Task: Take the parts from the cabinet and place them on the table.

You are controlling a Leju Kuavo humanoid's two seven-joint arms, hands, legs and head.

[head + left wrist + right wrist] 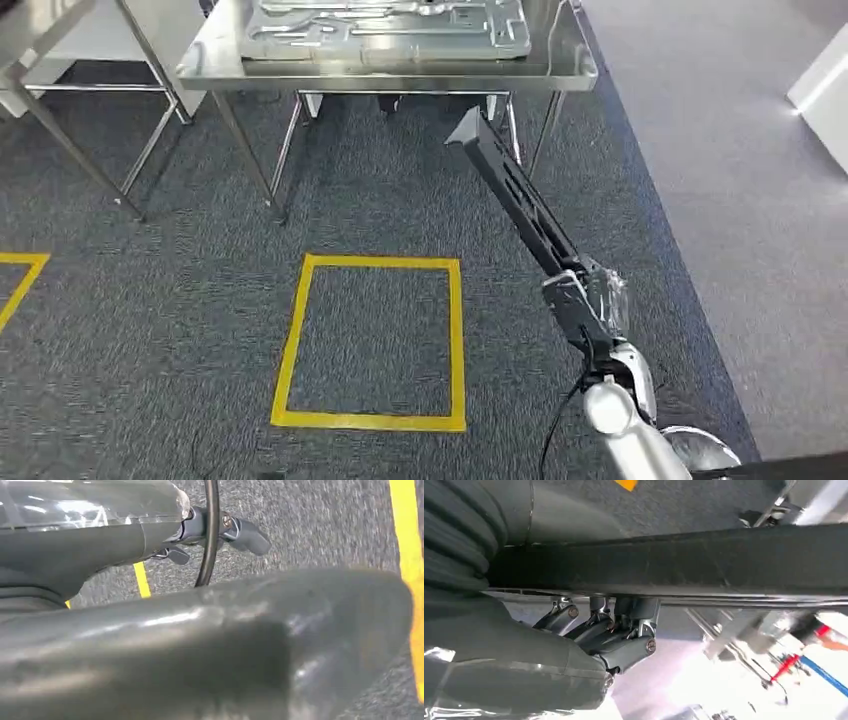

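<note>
We are gripping the long black part (520,195) at one end in our right hand (590,310), aimed toward the table (400,72) (stiff, probably light); our left hand (220,530) is open and empty.

— What is the part like?
— A long black bar (517,197), flat-sided with slots along it, tilted up and forward over the grey carpet.
— Where is it held?
— By its lower end, gripped in the right hand (590,305); its far end reaches just below the steel counter (400,70).
</note>
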